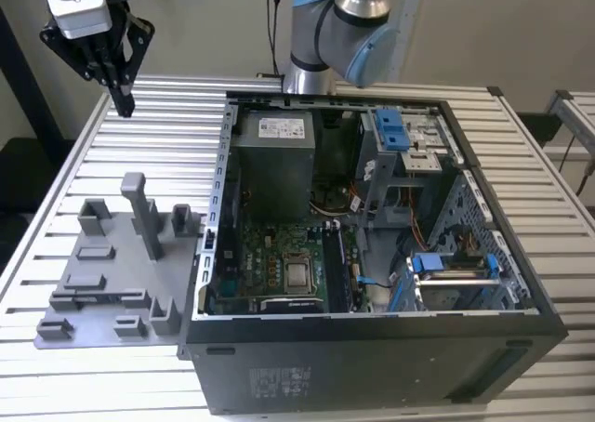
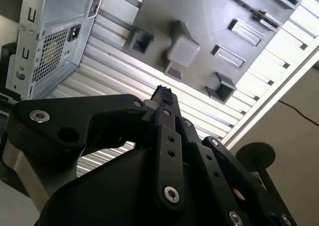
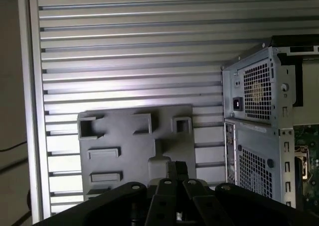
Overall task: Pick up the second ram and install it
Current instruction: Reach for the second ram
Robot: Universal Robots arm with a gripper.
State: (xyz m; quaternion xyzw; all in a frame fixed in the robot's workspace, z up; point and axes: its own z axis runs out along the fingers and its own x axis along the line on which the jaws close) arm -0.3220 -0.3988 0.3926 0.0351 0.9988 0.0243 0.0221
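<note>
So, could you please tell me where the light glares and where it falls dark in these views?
Exterior view: the slatted table is brightly lit, the computer case interior shadowed around the power supply. First wrist view: a band of glare crosses the slats next to the grey holder plate. Second wrist view: the black gripper stands dark against glaring slats.

The arm [image 1: 339,32] stands at the worktop's [image 1: 149,143] far edge, its grey joints bent. The gripper [image 1: 124,104] hangs above the far corner at the exterior view's left, pointing straight down, its black fingers [image 2: 167,136] drawn together at the tips
</note>
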